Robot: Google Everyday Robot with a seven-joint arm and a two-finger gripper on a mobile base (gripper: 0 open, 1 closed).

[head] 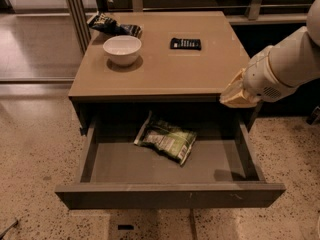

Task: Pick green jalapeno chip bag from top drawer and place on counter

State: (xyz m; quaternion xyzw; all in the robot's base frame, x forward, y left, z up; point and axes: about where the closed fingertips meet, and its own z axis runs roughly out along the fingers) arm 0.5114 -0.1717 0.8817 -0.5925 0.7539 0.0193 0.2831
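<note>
Drawer (170,194): pulled out below the counter's (160,79) front edge, with open grey floor at both ends
Chip bag (166,140): flat in the drawer's middle, near the back, just under the counter's front edge
Gripper (235,95): at the counter's front right corner, apart from the bag; open or closed cannot be told
Counter top: white bowl (122,49) and dark snack bag (112,25) back left
Floor (35,149): speckled, all around the counter

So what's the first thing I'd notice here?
The big top drawer hangs wide open at the front, with the green jalapeno chip bag lying alone inside it. The robot's white arm stretches in from the right, its gripper by the front right corner of the counter.
</note>
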